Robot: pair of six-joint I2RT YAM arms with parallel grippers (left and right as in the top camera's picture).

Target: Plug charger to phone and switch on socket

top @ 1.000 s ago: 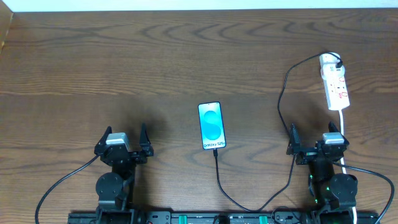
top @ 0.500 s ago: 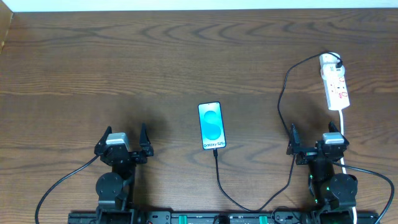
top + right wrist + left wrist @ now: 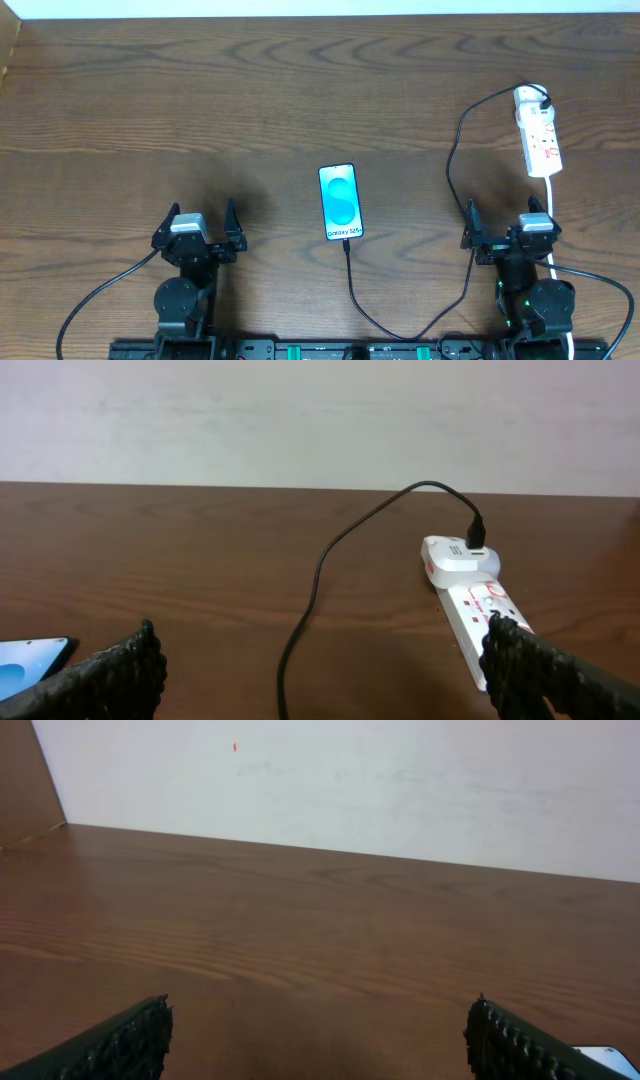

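Note:
The phone (image 3: 340,202) lies screen up in the middle of the table, blue screen lit. The black charger cable (image 3: 452,170) runs from the phone's near end, loops along the front edge and rises to a black plug seated in the far end of the white socket strip (image 3: 537,131) at the right. In the right wrist view the cable (image 3: 320,570) and the strip (image 3: 470,595) lie ahead, and the phone's corner (image 3: 30,660) shows at the left. My left gripper (image 3: 196,232) is open and empty at the front left. My right gripper (image 3: 510,232) is open and empty, just in front of the strip.
The strip's white cord (image 3: 553,215) runs down past my right arm to the front edge. A wooden side wall (image 3: 25,780) stands at the far left. A white wall (image 3: 350,780) borders the table's far edge.

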